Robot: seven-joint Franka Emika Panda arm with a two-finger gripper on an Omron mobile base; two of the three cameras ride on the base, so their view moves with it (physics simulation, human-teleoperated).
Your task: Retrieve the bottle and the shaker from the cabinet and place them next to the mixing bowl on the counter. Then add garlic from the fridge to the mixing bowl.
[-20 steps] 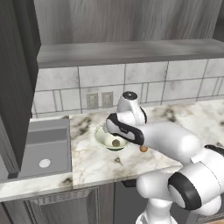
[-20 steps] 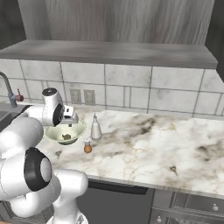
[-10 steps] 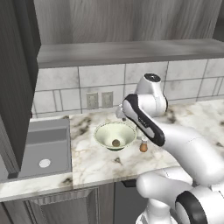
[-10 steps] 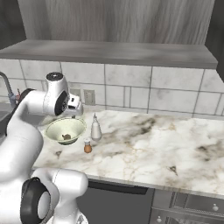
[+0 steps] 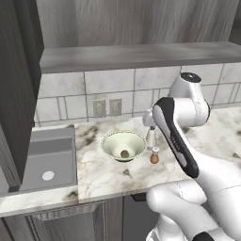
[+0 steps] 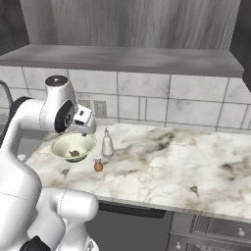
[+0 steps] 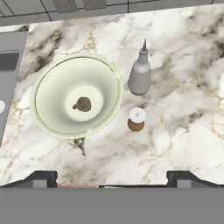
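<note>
**Above the counter, jaws wide, nothing held**

Directly below the gripper [image 7: 112, 177], its 2 fingertips spread fully apart and empty, lies the counter [image 7: 183, 131]. Just beyond them sits the shaker [image 7: 136, 119], small and light, best pinched at its narrow neck. Ahead and left, the mixing bowl [image 7: 46, 81] holds the garlic [image 7: 82, 104], a light, firm bulb that could roll. Farther out stands the bottle [image 7: 140, 74], smooth and likely slippery; grip its body. All looks placed.

Garlic [image 7: 82, 104] in the mixing bowl [image 7: 52, 118]; bottle [image 7: 140, 74] and shaker [image 7: 136, 119] beside it.
</note>
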